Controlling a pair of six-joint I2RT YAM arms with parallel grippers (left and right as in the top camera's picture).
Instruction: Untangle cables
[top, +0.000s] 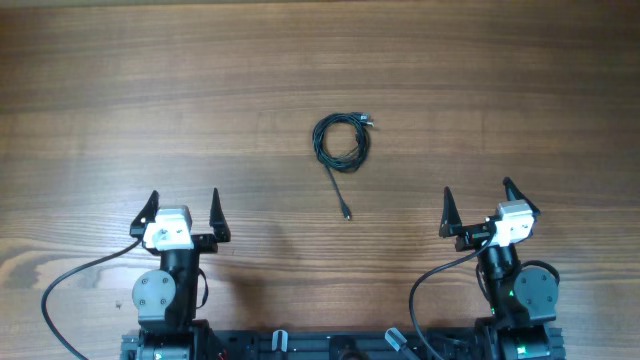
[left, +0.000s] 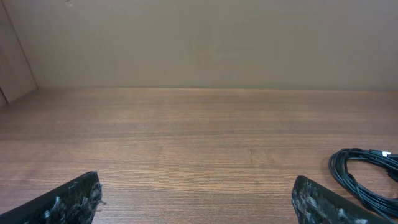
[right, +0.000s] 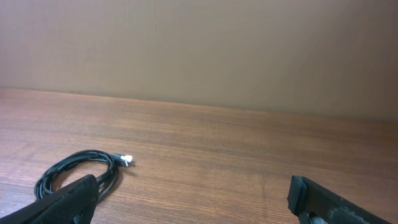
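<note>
At table centre, one coil of cables (single tail trailing).

Matt wood-grain table; glossy black rubbery cables; scuffed matt black plastic fingers.

Two robot arms, so two pincers: the left pincer and the right pincer. One wooden surface. One coil of cables, two plug ends showing; how many cords are in it I cannot tell.
</note>
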